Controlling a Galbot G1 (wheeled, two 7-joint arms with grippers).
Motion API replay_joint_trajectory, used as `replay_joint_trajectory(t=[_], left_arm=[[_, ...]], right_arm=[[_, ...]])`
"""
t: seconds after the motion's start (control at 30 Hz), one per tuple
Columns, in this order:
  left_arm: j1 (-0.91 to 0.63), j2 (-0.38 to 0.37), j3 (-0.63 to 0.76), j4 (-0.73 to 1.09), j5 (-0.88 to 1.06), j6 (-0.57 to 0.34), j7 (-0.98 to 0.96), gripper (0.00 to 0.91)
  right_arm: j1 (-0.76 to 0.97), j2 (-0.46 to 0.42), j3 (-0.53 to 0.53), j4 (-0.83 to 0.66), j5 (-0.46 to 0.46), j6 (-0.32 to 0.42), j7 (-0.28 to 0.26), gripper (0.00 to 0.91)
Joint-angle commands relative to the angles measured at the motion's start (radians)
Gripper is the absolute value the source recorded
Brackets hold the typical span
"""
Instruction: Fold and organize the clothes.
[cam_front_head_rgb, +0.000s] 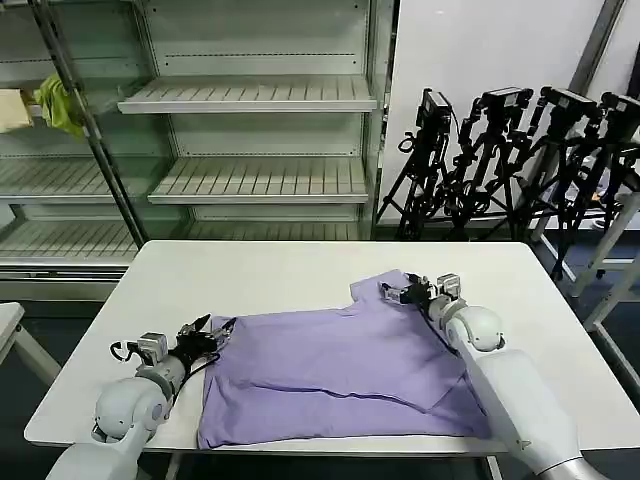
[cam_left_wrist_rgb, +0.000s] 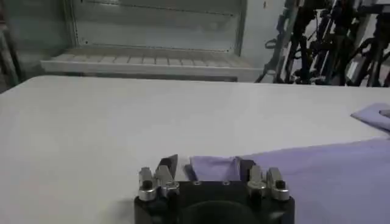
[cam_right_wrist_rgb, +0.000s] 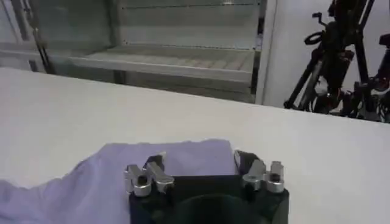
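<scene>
The clothes are one lavender T-shirt (cam_front_head_rgb: 340, 370), spread plain side up across the near half of the white table (cam_front_head_rgb: 280, 270). My left gripper (cam_front_head_rgb: 207, 331) sits low at the shirt's far-left corner. In the left wrist view it (cam_left_wrist_rgb: 206, 165) is open, and the shirt's corner (cam_left_wrist_rgb: 213, 167) lies between its fingers (cam_left_wrist_rgb: 167, 164). My right gripper (cam_front_head_rgb: 402, 292) is at the shirt's far-right corner by a sleeve. In the right wrist view it (cam_right_wrist_rgb: 198, 159) is open too, with a flap of the lavender fabric (cam_right_wrist_rgb: 183, 155) between the jaws.
Empty metal shelving (cam_front_head_rgb: 250, 95) stands behind the table, with a yellow-green cloth (cam_front_head_rgb: 55, 100) on a shelf at the far left. Several camera tripods (cam_front_head_rgb: 510, 150) crowd the back right. The corner of another table (cam_front_head_rgb: 8, 318) shows at the left. The table's far half is bare.
</scene>
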Motion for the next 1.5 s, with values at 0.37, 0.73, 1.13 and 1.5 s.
replay_joint_trajectory(t=[0.37, 0.73, 1.13, 1.5], left_arm=[[0.005, -0.002, -0.002, -0.004, 0.001, 0.002, 0.002, 0.202], [0.007, 0.0, -0.005, -0.004, 0.007, -0.004, 0.009, 0.03], [0.012, 0.0, -0.01, -0.005, 0.022, -0.016, 0.013, 0.04], [0.026, -0.004, -0.022, -0.023, 0.029, -0.042, 0.02, 0.02]], right_arm=[[0.003, -0.002, -0.002, -0.001, -0.002, -0.003, -0.002, 0.453], [-0.006, -0.005, 0.001, 0.006, -0.003, -0.001, -0.004, 0.312], [-0.021, -0.007, 0.001, 0.016, -0.005, 0.012, -0.007, 0.0], [-0.045, -0.017, 0.011, 0.051, -0.007, 0.035, -0.008, 0.0]])
